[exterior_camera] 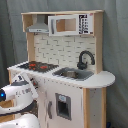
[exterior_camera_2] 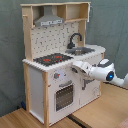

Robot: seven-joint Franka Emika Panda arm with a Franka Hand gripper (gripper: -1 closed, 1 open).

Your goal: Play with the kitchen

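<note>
We are watching the Panda arm reaching its gripper toward the front of the toy kitchen, just below the edge of its counter and beside the stovetop. We are guessing it is heading for the knobs there, since that panel offers something to turn. We cannot tell whether the gripper is spread or pressed together. The kitchen is standing upright on a wooden tabletop, with the faucet rising behind the stovetop's neighbouring sink.
</note>
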